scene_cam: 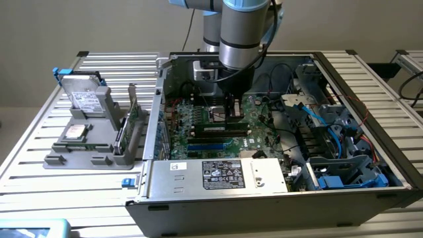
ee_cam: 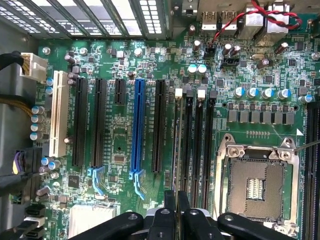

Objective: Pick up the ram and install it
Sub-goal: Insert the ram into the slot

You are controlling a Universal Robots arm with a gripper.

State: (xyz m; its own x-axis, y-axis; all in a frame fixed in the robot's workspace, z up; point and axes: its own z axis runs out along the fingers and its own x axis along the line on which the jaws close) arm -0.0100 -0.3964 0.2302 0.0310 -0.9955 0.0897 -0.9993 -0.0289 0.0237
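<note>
An open computer case (scene_cam: 390, 163) lies on the table with its motherboard (ee_cam: 117, 135) facing up. My gripper (scene_cam: 233, 118) reaches down into it from the arm above. The ram (scene_cam: 221, 130) is a thin stick with a pale label. It lies along the black memory slots (ee_cam: 198, 145) right under the fingers. In the wrist view the gripper (ee_cam: 176, 206) is shut on the ram (ee_cam: 176, 150), which shows edge-on as a thin line over the slot with the white latch. I cannot tell whether it is seated in that slot.
A grey holder (scene_cam: 86, 153) at the exterior view's left carries a silver drive (scene_cam: 86, 96) and a green card with a metal bracket (scene_cam: 129, 124). Inside the case are the silver power supply (scene_cam: 218, 176), blue cables and a drive cage (scene_cam: 337, 129). The processor socket (ee_cam: 257, 185) lies beside the slots.
</note>
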